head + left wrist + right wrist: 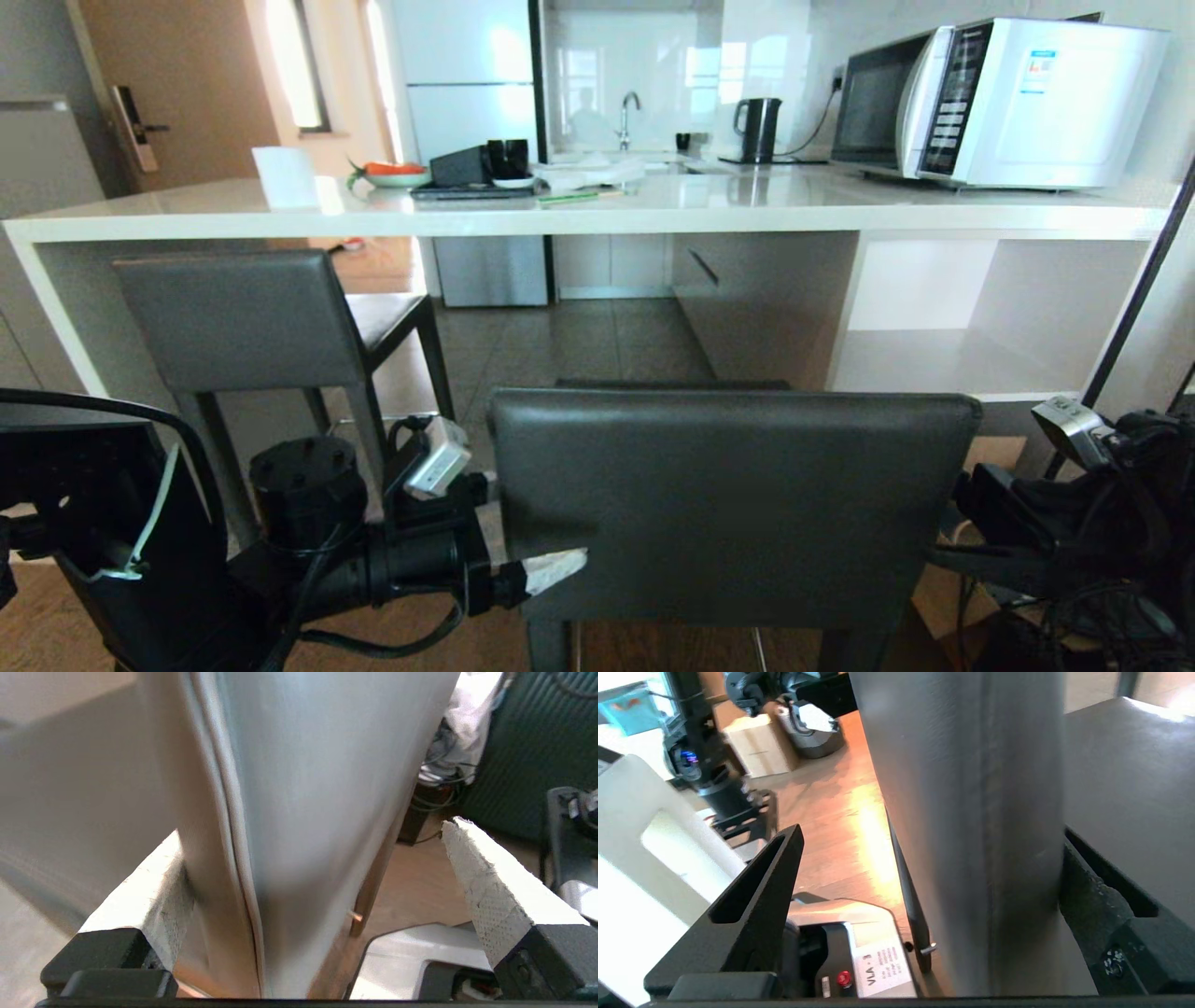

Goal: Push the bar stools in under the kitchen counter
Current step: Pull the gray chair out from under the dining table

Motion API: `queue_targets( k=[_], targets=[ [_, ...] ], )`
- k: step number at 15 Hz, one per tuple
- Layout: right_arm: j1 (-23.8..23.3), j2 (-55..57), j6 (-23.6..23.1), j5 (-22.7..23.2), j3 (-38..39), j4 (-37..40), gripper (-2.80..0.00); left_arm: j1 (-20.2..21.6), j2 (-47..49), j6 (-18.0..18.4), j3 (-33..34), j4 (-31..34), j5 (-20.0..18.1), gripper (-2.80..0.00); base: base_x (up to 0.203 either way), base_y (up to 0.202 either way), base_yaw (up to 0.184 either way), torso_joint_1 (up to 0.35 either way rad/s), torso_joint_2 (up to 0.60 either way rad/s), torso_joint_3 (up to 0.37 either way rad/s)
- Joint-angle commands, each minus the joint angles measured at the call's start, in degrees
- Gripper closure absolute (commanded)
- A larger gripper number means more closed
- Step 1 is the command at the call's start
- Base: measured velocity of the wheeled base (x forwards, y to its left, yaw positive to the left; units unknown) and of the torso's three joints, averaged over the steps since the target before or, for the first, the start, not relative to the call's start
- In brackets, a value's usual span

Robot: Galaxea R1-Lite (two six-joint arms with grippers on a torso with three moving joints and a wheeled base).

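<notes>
**Stool could twist off line**

Head view: near stool point(733, 504) stands short of the kitchen counter point(597, 217); I fear uneven pushing skews it.

Left wrist: left gripper point(308, 891) wide, straddling its backrest edge.

Right wrist: right gripper point(924, 896) wide, likewise unclamped.

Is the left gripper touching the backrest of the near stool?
Touching. In the left wrist view one finger presses the near stool's backrest; the other stands clear.
</notes>
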Motion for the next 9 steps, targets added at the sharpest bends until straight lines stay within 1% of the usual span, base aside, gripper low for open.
queue_targets(
  k=[1, 6, 7, 9],
  targets=[
    [-0.2, 0.3, -0.1, 0.3, 0.1, -0.6, -2.8, 0.0, -0.4, -0.1, 0.0, -0.4, 0.8, -2.8, 0.0, 0.0, 0.0, 0.0, 0.0, 0.0],
    [-0.5, 0.4, 0.0, 0.3, 0.4, -0.9, -2.8, 0.7, 0.1, 0.0, 0.0, -0.4, 1.1, -2.8, 0.0, 0.0, 0.0, 0.0, 0.0, 0.0],
    [-1.5, 0.3, 0.0, 0.3, 0.5, -0.9, -2.8, 1.4, 0.1, 0.0, 0.4, -0.4, 0.7, -2.8, 0.0, 0.0, 0.0, 0.0, 0.0, 0.0],
    [-4.9, 0.9, 0.0, 0.3, -0.1, -0.9, -2.8, 3.6, -0.7, -0.1, 3.6, -0.4, -0.8, -2.8, 0.0, 0.0, 0.0, 0.0, 0.0, 0.0]
  ],
)
